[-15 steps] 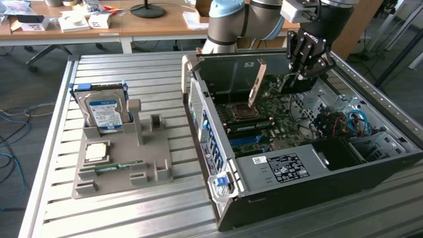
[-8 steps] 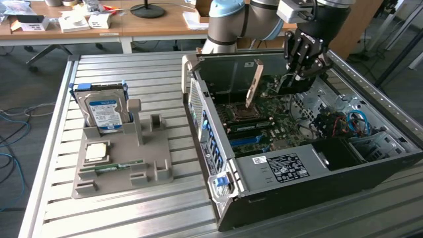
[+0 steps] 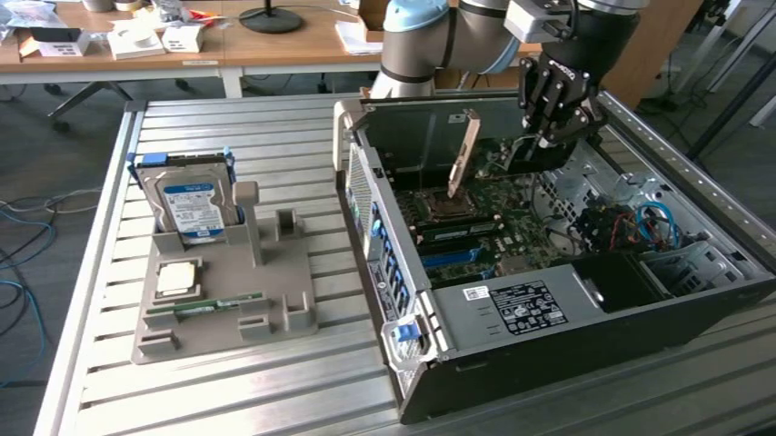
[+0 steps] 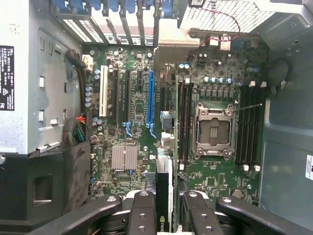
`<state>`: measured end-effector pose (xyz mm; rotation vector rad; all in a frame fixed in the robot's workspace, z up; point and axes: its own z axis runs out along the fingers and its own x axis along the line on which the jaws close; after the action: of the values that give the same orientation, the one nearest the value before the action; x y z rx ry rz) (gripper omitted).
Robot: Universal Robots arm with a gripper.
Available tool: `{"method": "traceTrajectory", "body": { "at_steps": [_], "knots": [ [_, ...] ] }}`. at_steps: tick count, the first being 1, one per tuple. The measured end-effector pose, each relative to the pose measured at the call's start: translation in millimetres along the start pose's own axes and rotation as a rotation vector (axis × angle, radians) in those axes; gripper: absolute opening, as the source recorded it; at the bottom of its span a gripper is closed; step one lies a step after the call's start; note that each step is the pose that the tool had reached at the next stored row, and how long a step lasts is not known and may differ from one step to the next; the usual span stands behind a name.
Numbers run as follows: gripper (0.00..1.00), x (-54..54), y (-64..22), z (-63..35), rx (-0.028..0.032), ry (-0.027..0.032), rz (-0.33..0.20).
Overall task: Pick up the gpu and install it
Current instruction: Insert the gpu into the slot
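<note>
An open computer case [image 3: 546,363] lies on its side on the slatted metal desk [image 3: 243,391], with its motherboard facing up. At the exterior view's left of it, a grey holder [image 3: 285,304] carries an upright hard drive [image 3: 192,204] with a blue-white label, a square processor chip [image 3: 178,277] and a narrow green memory stick [image 3: 224,302]. A wooden desk [image 3: 291,50] with boxes stands behind. The arm [image 3: 424,36] reaches down into the case's far side, and blue cables [image 3: 655,222] lie at the exterior view's right of the jaws. The gpu [image 3: 464,154] is inside the case above the board, its pale end strip upright at the exterior view's left of the jaws

In the wrist view the jaws are closed on the gpu [image 4: 164,176], one black jaw on each face. The card is seen edge-on, thin and dark, with a green-and-black logo near the grip. It runs to a silver bracket [image 4: 171,44] near the row of blue slot tabs [image 4: 112,6]. A blue slot [image 4: 150,98] lies on one side of it. Black memory slots [image 4: 183,122] and the open processor socket [image 4: 213,129] lie on the other. A white slot [image 4: 103,98], a finned heatsink [image 4: 124,157] and coloured wires [image 4: 73,129] lie further off. Whether the card sits in a slot cannot be told
</note>
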<state>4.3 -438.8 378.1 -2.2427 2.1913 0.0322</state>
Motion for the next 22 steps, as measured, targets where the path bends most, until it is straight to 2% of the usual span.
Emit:
{"method": "traceTrajectory", "body": {
  "at_steps": [4,11,15,22],
  "knots": [
    [0.26,-0.2,7.7,0.1,0.0027,0.0,0.0],
    [0.26,-0.5,19.5,0.3,0.0034,0.0,0.0],
    [0.26,-0.4,22.0,2.3,0.0036,-0.0001,0.0],
    [0.26,-0.3,23.2,13.0,0.0034,0.0001,0.001]
  ]
}}
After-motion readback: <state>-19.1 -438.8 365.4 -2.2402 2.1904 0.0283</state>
